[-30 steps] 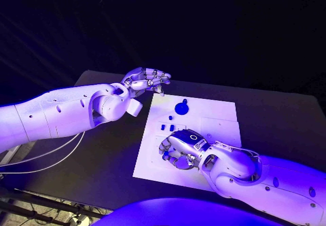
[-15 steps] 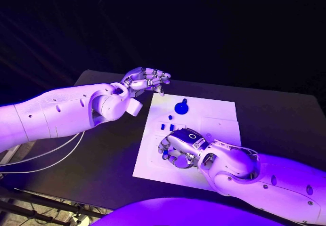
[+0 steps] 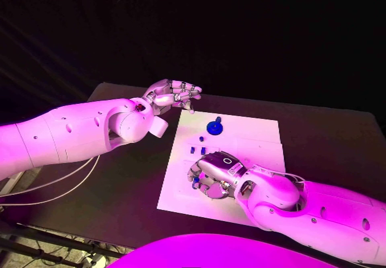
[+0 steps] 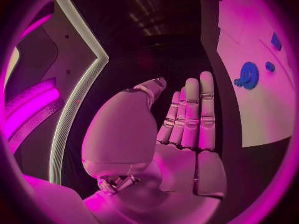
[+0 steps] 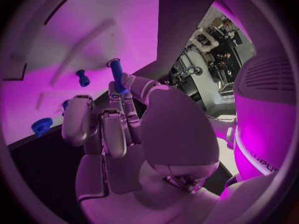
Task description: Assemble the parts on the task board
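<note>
nothing much shifts since a second ago: my right hand (image 3: 216, 177) stays low on the task board (image 3: 257, 134), pinching a blue peg (image 5: 117, 74) for insertion; left hand (image 3: 173, 93) hovers unclenched, empty, at 11 o'clock.

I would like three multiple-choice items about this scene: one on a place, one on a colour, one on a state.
1. Where is the blue gear?
A. on the far part of the task board
B. on the black table beside the board
C. in the left hand

2. What colour is the peg at the right hand?
A. white
B. blue
C. black

3. What is the state of the left hand?
A. holds the gear
B. presses on the board
C. holds nothing

Answers: 1 A, the gear lies on the white plate; 2 B, the right wrist view shows a blue peg between the fingers; 3 C, its palm is bare.
</note>
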Tool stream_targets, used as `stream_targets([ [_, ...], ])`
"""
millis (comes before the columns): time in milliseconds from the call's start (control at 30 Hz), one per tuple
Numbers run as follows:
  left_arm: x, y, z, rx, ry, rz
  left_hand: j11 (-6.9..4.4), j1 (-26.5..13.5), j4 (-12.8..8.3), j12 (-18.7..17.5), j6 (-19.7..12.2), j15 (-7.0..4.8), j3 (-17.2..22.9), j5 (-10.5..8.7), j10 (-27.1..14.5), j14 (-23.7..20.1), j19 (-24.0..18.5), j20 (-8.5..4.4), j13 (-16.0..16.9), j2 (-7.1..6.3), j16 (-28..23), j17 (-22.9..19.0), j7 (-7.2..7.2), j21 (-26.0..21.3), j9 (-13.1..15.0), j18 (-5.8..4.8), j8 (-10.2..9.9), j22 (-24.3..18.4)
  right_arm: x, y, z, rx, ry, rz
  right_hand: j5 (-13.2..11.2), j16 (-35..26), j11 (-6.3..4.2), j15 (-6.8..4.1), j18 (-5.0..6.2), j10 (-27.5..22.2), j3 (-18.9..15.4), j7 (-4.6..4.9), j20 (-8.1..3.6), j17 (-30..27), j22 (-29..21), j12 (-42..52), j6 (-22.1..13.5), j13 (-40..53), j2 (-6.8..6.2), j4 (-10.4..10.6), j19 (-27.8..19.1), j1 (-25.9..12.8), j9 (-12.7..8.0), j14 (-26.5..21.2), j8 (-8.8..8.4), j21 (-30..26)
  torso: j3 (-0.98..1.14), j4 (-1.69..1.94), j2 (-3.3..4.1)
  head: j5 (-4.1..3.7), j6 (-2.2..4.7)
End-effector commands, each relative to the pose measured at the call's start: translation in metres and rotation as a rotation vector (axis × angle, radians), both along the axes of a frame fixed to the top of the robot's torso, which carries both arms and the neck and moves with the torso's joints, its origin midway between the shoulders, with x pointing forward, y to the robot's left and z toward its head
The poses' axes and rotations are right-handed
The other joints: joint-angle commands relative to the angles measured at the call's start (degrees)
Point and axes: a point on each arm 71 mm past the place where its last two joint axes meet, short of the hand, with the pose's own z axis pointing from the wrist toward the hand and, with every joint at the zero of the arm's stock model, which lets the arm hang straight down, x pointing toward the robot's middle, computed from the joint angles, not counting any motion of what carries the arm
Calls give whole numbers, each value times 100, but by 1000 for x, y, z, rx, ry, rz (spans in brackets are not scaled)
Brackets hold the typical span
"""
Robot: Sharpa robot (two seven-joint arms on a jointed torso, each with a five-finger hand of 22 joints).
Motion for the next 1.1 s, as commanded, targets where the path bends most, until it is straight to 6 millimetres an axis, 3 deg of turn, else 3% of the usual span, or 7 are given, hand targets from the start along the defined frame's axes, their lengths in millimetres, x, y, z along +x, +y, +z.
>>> stream_targets([
  [33, -1, -2, 1, -12, 3, -17, 2, -14, 33, 35, -27, 12, -25, -32, -23, -23, 22, 21, -9, 18, -24, -10, 78, -32, 4, 29, 27, -15, 0, -4, -8, -56, 4, -9, 19, 7, -409, 6, -65, 464, -8, 37, -8, -4, 334, 72, 13, 296, 10, -24, -44, -27, 0, 242, -22, -19, 0, -1, 0, -6, 1],
  [700, -1, -1, 0, -10, 11, -24, 2, -14, 40, 37, -29, 13, -33, -33, -27, -24, 24, 22, -11, 18, -26, -14, 78, -40, 4, 29, 27, -20, -1, -4, -6, -39, -6, -10, -4, 11, -406, 10, -61, 442, -23, 35, 0, 3, 332, 48, -6, 312, -4, -39, -55, -89, -4, 243, -43, -40, -3, -1, 0, -18, 15],
  [800, -1, -1, 0, -10, 11, -24, 2, -14, 40, 37, -29, 13, -33, -33, -27, -24, 24, 22, -11, 18, -26, -14, 78, -40, 4, 29, 27, -20, -1, -3, -8, -53, 1, -8, -16, 5, -353, 56, -52, 276, -34, 74, 26, -13, 306, -66, -151, 292, -53, -17, -89, -223, -39, 239, -141, -111, -4, 2, 0, -25, 15],
  [933, -1, -1, 0, -9, 11, -24, 2, -14, 40, 37, -29, 13, -33, -33, -27, -24, 24, 22, -11, 18, -26, -14, 78, -40, 4, 29, 27, -20, 0, -2, -10, -71, 11, -7, -13, -45, -201, 183, -16, -223, -39, 153, 132, -126, 195, -373, -453, 171, -238, 71, -190, -503, -103, 204, -326, -354, -4, 0, -2, -32, 11],
  [1100, -1, -1, 0, -9, 12, -24, 3, -14, 46, 40, -32, 14, -42, -35, -30, -25, 26, 23, -13, 17, -29, -17, 79, -47, 4, 29, 28, -25, 1, -2, -11, -81, 18, -7, -40, -99, -134, 238, 40, -539, -60, 182, 201, -247, 52, -465, -566, 82, -318, 81, -301, -575, -115, 167, -398, -645, -2, 4, 1, -34, 7],
])
